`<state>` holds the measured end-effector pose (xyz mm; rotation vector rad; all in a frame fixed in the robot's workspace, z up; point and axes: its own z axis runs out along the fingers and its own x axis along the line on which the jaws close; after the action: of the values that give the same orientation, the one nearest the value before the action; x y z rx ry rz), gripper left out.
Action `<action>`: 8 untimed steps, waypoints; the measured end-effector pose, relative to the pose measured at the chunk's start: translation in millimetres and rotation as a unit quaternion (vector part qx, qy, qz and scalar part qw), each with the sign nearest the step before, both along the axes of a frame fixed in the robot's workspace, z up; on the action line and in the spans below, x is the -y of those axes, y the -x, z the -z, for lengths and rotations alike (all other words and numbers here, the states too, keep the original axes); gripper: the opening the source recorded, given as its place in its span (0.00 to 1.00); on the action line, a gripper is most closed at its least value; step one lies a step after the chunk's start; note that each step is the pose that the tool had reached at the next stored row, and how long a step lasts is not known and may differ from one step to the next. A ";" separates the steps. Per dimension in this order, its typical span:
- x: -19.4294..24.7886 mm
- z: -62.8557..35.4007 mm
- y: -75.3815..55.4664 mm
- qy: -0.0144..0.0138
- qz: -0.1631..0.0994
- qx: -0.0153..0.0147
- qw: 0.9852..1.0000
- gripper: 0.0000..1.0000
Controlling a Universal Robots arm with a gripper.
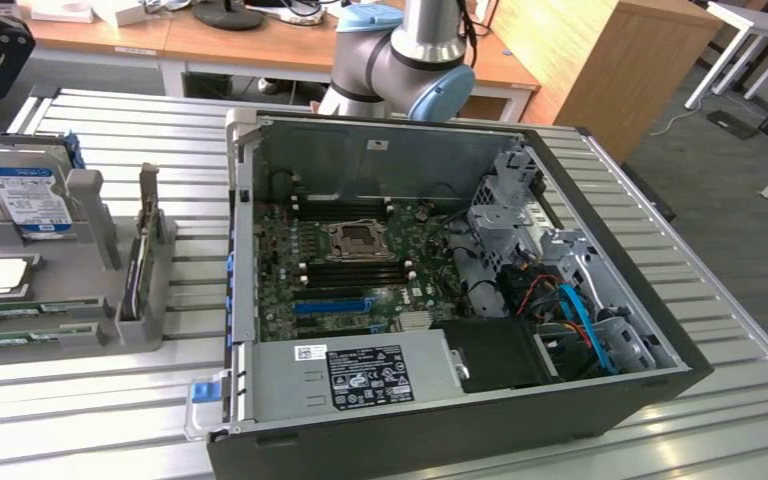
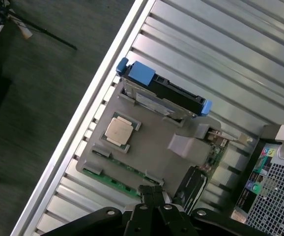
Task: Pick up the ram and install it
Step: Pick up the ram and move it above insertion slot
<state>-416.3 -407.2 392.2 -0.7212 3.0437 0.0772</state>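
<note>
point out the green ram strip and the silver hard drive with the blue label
slim green ram strip (image 1: 17, 340), exterior view, middle of its board
silver blue-labelled hard drive (image 1: 24, 192), exterior view, on its label

An open computer case (image 1: 651, 300) is lying across the middle of the slatted surface (image 1: 731, 400), its motherboard (image 1: 418, 255) showing, while a grey holder (image 1: 84, 195) by the edge at the exterior view's left is carrying an upright hard drive (image 1: 27, 195) and a flat processor chip (image 1: 0, 275).
</note>
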 end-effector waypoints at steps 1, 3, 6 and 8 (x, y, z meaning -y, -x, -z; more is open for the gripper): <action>0.0 0.0 0.0 0.000 -0.005 0.000 1.000 0.11; 0.0 0.0 0.0 0.000 -0.014 0.000 1.000 0.11; 0.0 0.0 0.0 0.000 -0.028 0.000 1.000 0.11; 0.0 0.0 0.0 0.000 -0.037 0.000 0.999 0.11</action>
<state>-416.3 -407.2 392.2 -0.8328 3.0170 0.0780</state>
